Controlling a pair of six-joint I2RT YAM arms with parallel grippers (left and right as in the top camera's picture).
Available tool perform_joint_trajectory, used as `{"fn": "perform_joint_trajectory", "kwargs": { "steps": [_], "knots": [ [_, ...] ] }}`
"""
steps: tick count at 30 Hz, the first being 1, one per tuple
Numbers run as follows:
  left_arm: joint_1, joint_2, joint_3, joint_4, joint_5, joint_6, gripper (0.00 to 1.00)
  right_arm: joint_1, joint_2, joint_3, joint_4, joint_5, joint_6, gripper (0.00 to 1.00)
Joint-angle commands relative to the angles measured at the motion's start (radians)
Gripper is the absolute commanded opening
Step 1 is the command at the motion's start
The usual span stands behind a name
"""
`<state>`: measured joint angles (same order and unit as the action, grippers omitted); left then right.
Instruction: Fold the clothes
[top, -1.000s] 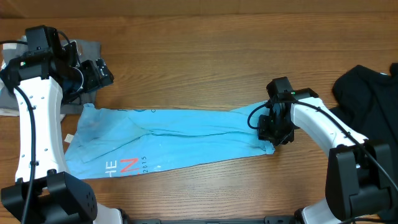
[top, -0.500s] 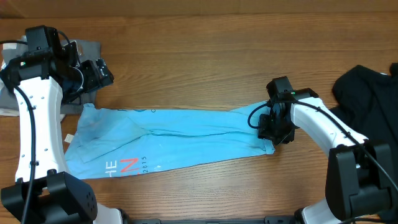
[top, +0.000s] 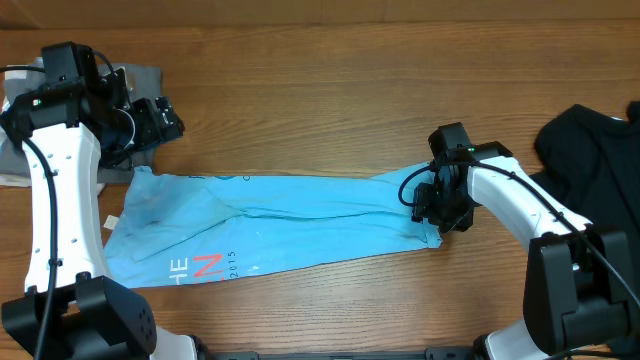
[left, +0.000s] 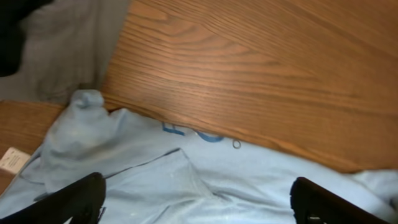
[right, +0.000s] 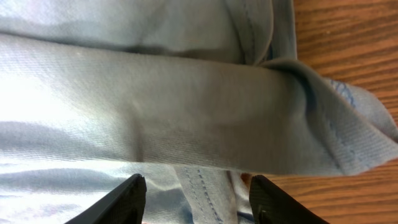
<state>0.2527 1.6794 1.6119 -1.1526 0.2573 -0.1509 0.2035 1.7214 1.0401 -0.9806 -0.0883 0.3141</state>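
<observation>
T-shirt (top: 270, 225), light blue, lies stretched into a long, flattened band across the middle of the table (top: 320, 100), running from the left side toward the right, with creases along its length. Coral-red and white lettering (top: 205, 266) shows on its near left part, and in the left wrist view a bit of blue print (left: 199, 132) sits by its far hem. At its right end the cloth is bunched into folds with a stitched hem showing (right: 155, 93). The right gripper (top: 440, 212) is down on this end; in its wrist view the jaws stand apart (right: 199, 199) with the fabric lying under them, not pinched. The left gripper (top: 160, 118) hangs just past the shirt's far left corner, and its jaws are spread wide (left: 196, 202) above the cloth (left: 186, 180), holding nothing. A small white tag (top: 110, 222) lies at the shirt's left edge. A grey cloth (top: 140, 80) sits at the table's far left corner, beside the left gripper. A black garment (top: 590, 150) lies crumpled at the right edge, apart from the shirt.
</observation>
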Motion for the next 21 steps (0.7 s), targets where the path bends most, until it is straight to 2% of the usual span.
{"fn": "perform_joint_trajectory", "kwargs": {
  "steps": [1, 4, 10, 15, 18, 21],
  "knots": [
    [-0.034, 0.002, 0.01, -0.01, 0.099, 0.127, 0.95, 0.0, -0.009, -0.007, 0.008, 0.023, 0.014, 0.57],
    [-0.078, 0.002, 0.01, -0.01, 0.105, 0.154, 0.95, 0.0, -0.009, -0.007, 0.006, 0.072, 0.039, 0.54],
    [-0.166, 0.003, 0.01, 0.008, 0.088, 0.155, 0.99, 0.0, -0.009, -0.007, 0.003, 0.117, 0.057, 0.38],
    [-0.214, 0.003, 0.004, 0.029, 0.029, 0.154, 1.0, -0.001, -0.009, -0.007, 0.003, 0.153, 0.062, 0.38],
    [-0.221, 0.003, 0.0, 0.035, 0.024, 0.151, 1.0, -0.001, -0.009, -0.007, 0.004, 0.198, 0.084, 0.44],
    [-0.221, 0.003, -0.006, 0.034, 0.024, 0.151, 1.0, -0.001, -0.009, -0.007, 0.008, 0.212, 0.084, 0.46]
  ]
}}
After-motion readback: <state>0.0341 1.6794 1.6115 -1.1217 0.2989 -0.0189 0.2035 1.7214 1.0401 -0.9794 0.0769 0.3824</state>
